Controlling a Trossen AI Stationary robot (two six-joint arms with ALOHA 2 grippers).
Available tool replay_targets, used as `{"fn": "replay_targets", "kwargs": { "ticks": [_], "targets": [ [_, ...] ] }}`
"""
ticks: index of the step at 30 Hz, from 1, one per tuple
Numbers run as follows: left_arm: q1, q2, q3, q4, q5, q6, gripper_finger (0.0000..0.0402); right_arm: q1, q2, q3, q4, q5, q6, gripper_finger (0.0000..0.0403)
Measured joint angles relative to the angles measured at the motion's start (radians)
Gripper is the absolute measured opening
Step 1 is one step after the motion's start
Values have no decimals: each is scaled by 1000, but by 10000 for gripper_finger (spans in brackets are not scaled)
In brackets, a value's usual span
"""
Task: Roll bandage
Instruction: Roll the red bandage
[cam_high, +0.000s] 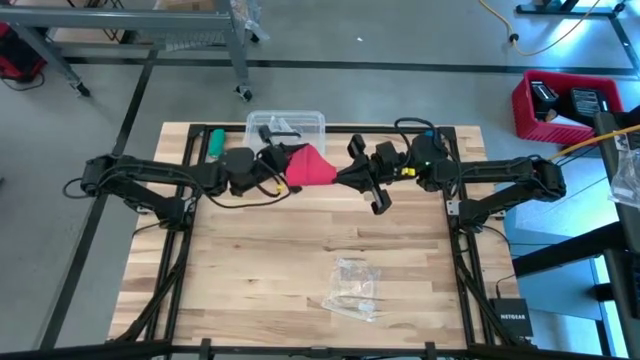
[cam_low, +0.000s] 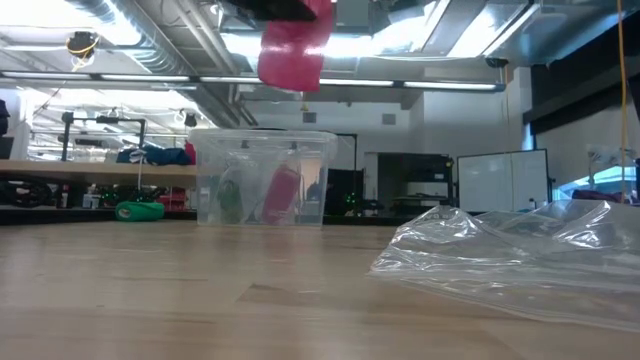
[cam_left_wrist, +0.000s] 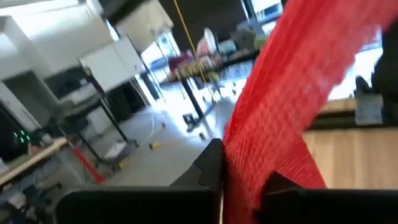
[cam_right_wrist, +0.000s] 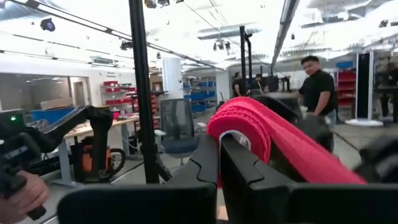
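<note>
Bandage (cam_high: 308, 167) hangs above the tabletop (cam_high: 300, 260) between both arms in the high view, near a clear box (cam_high: 287, 126). Low view: it dangles limp overhead, so it looks light and floppy. Left wrist view: left gripper (cam_left_wrist: 239, 177) is clamped on the stretchy strip. Right wrist view: right gripper (cam_right_wrist: 219, 155) pinches the looped end; best taken by the edges, under gentle tension.

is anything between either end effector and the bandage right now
Nothing visible. Both are already shut on the bandage, which hangs in the air between them above the table: the left end effector pinches the strip, the right end effector grips the rolled end. The clear box sits behind, the plastic wrapper well in front.
</note>
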Motion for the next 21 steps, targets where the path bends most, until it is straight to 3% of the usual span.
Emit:
{"fn": "replay_targets", "kwargs": {
  "ticks": [9,18,21],
  "targets": [
    [-16,32,0,-185,-1,-145,4,1,0,0,6,8,-12,3],
    [-90,-12,0,-49,-5,-43,11,2,0,0,11,21,-26,4],
    [-104,-32,0,-56,50,-54,25,2,-1,0,8,25,-30,5]
  ]
}}
